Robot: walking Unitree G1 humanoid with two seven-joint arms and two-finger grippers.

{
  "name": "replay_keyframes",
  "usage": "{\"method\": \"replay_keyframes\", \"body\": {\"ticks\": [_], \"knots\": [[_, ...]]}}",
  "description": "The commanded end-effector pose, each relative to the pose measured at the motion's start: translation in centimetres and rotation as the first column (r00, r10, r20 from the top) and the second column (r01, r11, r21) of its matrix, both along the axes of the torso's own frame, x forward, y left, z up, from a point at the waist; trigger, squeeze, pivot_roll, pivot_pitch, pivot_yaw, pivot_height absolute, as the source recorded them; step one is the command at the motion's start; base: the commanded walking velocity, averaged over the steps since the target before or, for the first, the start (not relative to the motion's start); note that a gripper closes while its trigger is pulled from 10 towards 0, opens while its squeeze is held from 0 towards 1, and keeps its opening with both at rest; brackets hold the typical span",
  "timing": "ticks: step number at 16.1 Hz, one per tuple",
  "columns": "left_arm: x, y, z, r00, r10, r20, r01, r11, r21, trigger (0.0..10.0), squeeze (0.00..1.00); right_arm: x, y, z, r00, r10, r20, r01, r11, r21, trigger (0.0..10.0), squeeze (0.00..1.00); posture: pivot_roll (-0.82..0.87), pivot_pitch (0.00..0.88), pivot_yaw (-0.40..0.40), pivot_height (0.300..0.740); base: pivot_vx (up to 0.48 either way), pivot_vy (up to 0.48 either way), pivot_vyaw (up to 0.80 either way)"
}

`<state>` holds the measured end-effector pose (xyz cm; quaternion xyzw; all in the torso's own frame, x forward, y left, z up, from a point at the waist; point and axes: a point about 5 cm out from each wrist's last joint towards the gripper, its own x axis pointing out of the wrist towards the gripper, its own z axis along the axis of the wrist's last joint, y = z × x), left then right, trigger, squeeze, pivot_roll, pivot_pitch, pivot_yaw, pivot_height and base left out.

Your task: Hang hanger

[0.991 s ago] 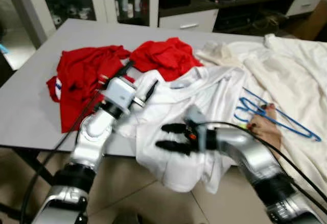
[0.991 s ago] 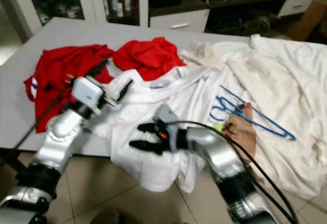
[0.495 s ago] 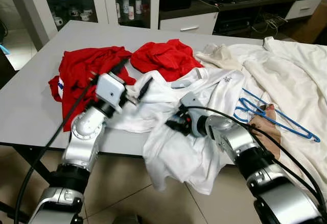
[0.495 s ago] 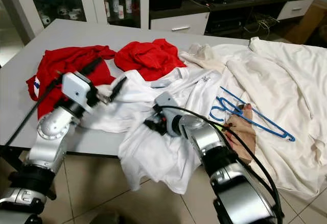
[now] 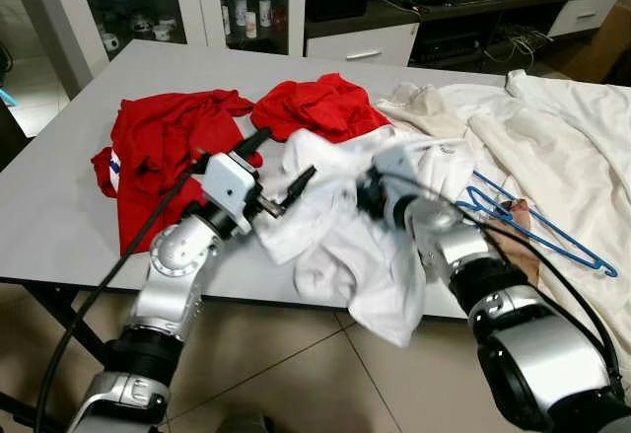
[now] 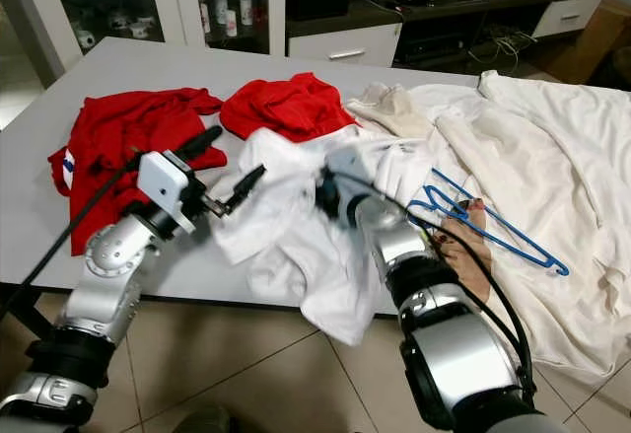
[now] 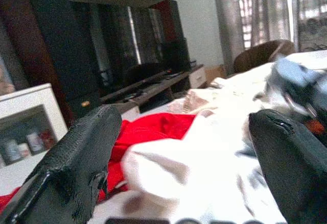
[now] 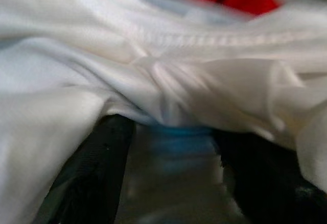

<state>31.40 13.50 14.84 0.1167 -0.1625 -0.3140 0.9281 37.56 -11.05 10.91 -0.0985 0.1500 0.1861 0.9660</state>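
Right eye view: our right gripper (image 6: 330, 194) has dragged the white cotton shirt (image 6: 296, 241) up the bench, fingers clamped on fabric; left gripper (image 6: 222, 172) fingers open. Blue wire hanger (image 6: 490, 222) untouched, near the bench's right edge.

Both eye views look down on the table (image 5: 69, 206); the right wrist view sits close against cloth, the left looks out across the room.

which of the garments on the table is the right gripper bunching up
The white t-shirt draped over the table's front edge, wrapped around the right gripper; the two red garments lie untouched further back.
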Motion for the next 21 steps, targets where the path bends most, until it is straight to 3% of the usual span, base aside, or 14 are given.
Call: {"method": "replay_keyframes", "body": {"ticks": [1, 4, 6, 8, 11, 12, 13, 15, 17, 21], "knots": [[-0.1, -0.5, 0.2, 1.000, -0.023, 0.005, 0.023, 1.000, 0.002, 10.0, 0.00, 1.0, -0.2, 2.3, 0.994, -0.044, 0.103, 0.037, 0.997, 0.062, 10.0, 0.00, 0.21, 0.000, -0.047, 0.740, 0.000, 0.000, 0.00], [-0.1, -0.9, 0.2, 0.999, -0.040, -0.002, 0.040, 0.999, 0.001, 10.0, 0.00, 1.9, -0.7, 4.8, 0.967, -0.124, 0.223, 0.087, 0.982, 0.170, 10.0, 0.00, 0.20, 0.000, -0.041, 0.740, 0.000, 0.000, 0.00], [-0.1, -1.1, 0.2, 0.999, -0.044, -0.004, 0.044, 0.999, 0.002, 10.0, 0.00, 2.0, -0.7, 5.5, 0.965, -0.126, 0.228, 0.074, 0.972, 0.223, 10.0, 0.00, 0.20, 0.000, -0.040, 0.740, 0.000, 0.000, 0.00], [-0.2, -1.4, 0.1, 0.999, -0.053, -0.008, 0.053, 0.999, 0.001, 10.0, 0.00, 1.8, -0.1, 6.3, 0.972, -0.027, 0.232, -0.049, 0.949, 0.313, 10.0, 0.00, 0.19, 0.000, -0.038, 0.740, 0.000, 0.000, 0.00], [-0.3, -1.5, -0.1, 0.998, -0.056, -0.015, 0.056, 0.998, -0.003, 10.0, 0.00, 1.3, -0.3, 6.4, 0.967, 0.049, 0.249, -0.125, 0.945, 0.301, 10.0, 0.00, 0.19, 0.000, -0.038, 0.740, 0.000, 0.000, 0.00], [-0.4, -1.5, -0.2, 0.998, -0.050, -0.025, 0.050, 0.999, -0.016, 10.0, 0.00, 0.9, -1.2, 6.4, 0.965, 0.070, 0.253, -0.145, 0.946, 0.291, 10.0, 0.00, 0.19, 0.001, -0.039, 0.740, 0.000, 0.000, 0.00], [-0.3, -1.4, -0.4, 0.999, -0.028, -0.038, 0.026, 0.998, -0.050, 10.0, 0.00, 0.3, -2.3, 6.4, 0.957, 0.108, 0.271, -0.174, 0.957, 0.232, 10.0, 0.00, 0.18, 0.003, -0.039, 0.740, 0.000, 0.000, 0.00], [0.3, -0.8, -0.3, 0.996, 0.061, -0.071, -0.071, 0.987, -0.146, 10.0, 0.00, -1.0, -4.6, 7.0, 0.904, 0.209, 0.374, -0.193, 0.978, -0.082, 10.0, 0.00, 0.17, 0.007, -0.036, 0.740, 0.000, 0.000, 0.00], [1.0, -0.4, -0.1, 0.987, 0.126, -0.097, -0.144, 0.967, -0.209, 10.0, 0.00, -1.6, -6.4, 7.9, 0.889, 0.203, 0.410, -0.135, 0.973, -0.189, 10.0, 0.00, 0.15, 0.008, -0.033, 0.740, 0.000, 0.000, 0.00], [1.4, -0.5, 0.0, 0.981, 0.155, -0.115, -0.180, 0.952, -0.249, 10.0, 0.00, -2.7, -7.0, 8.2, 0.872, 0.229, 0.432, -0.091, 0.944, -0.317, 10.0, 0.00, 0.14, 0.007, -0.025, 0.740, 0.000, 0.000, 0.00]]}}
